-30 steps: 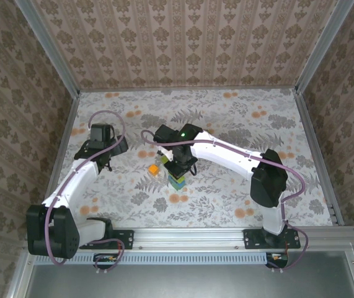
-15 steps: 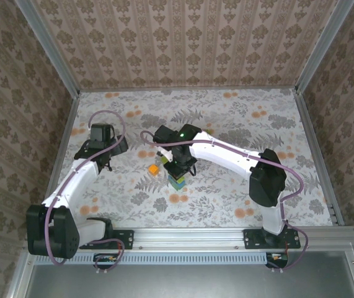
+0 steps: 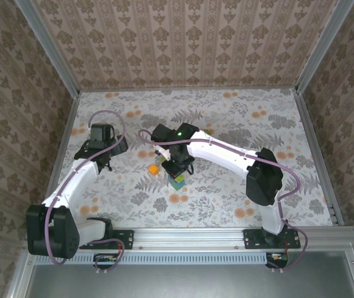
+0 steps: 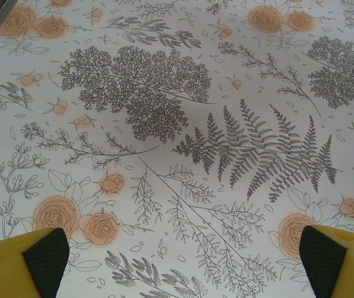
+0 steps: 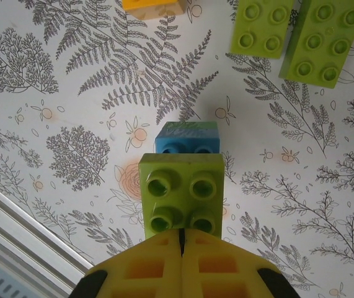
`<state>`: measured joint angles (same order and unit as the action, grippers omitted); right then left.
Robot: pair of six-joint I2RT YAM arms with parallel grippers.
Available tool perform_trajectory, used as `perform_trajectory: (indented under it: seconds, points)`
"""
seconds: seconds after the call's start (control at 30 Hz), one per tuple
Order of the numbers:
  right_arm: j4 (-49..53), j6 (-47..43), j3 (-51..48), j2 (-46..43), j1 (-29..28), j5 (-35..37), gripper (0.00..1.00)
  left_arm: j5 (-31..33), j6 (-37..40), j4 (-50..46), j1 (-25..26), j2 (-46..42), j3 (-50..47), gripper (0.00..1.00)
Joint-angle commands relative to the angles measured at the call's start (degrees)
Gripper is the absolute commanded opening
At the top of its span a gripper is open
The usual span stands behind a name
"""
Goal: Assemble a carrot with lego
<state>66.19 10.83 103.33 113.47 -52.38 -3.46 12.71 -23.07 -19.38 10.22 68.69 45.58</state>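
In the right wrist view a lime-green four-stud brick (image 5: 183, 195) sits on top of a blue brick (image 5: 187, 138), forming a small upright stack. My right gripper (image 5: 181, 239) is shut, its fingertips pressed together over the near studs of that green brick with nothing between them. From above, the stack (image 3: 177, 182) stands just below the right gripper (image 3: 178, 166). An orange brick (image 3: 154, 169) lies to its left, its edge (image 5: 152, 5) also in the wrist view. My left gripper (image 4: 183, 273) hangs open over bare tablecloth, far left of the stack (image 3: 106, 159).
Two loose lime-green bricks, a short one (image 5: 265, 28) and a longer one (image 5: 322, 40), lie beyond the stack. The metal rail (image 5: 15, 230) of the table's near edge runs close on the left of the right wrist view. Patterned walls enclose the table.
The right arm has shifted slightly to the left over the stack. The left arm has not moved.
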Motion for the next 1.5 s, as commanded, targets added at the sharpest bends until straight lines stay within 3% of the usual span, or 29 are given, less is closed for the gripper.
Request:
perform_trajectory:
  seconds: [0.0,0.83,1.03,1.47]
  points:
    - [2.6,-0.1,1.1,1.4,-0.4,0.6,0.04,1.0,0.9,-1.0,0.4,0.6,2.0,0.99]
    - [2.0,0.5,-6.7,2.8,-0.4,1.6,0.03,1.3,1.0,-1.0,0.6,0.7,2.1,0.99]
    - [1.6,0.5,-4.6,0.8,-0.4,1.6,0.03,1.3,1.0,-1.0,0.6,0.8,2.1,0.99]
    - [-1.9,-1.0,5.9,-3.0,-0.3,2.1,0.36,1.4,1.0,-1.0,0.7,1.0,2.2,0.99]
